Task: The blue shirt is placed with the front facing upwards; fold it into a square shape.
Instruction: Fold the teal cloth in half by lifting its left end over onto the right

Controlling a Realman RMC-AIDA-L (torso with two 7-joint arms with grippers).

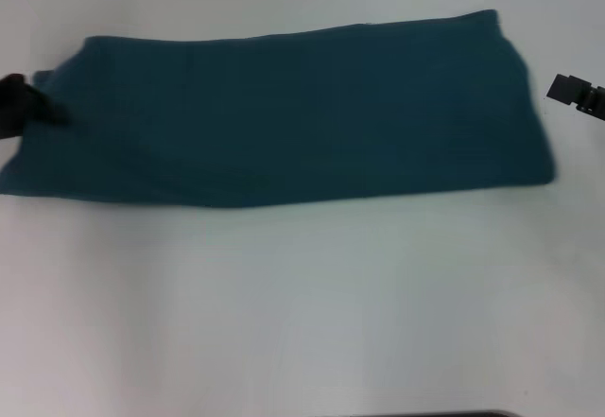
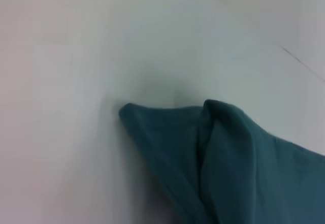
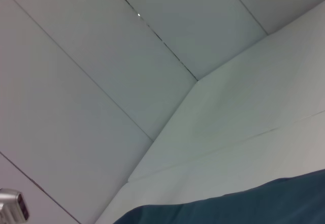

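Note:
The blue shirt (image 1: 284,114) lies on the white table as a long, wide band, plain side up, with no letters or collar showing. My left gripper (image 1: 21,105) is a dark shape at the shirt's left end, touching its edge. The left wrist view shows a folded corner of the shirt (image 2: 238,163) held up off the table by my left gripper. My right gripper (image 1: 577,94) hangs just past the shirt's right end, apart from the cloth. An edge of the shirt (image 3: 244,209) also shows in the right wrist view.
The white table (image 1: 302,304) stretches wide in front of the shirt. Pale wall panels (image 3: 101,82) rise behind the table's far edge. A small metal part (image 3: 11,210) sits at the corner of the right wrist view.

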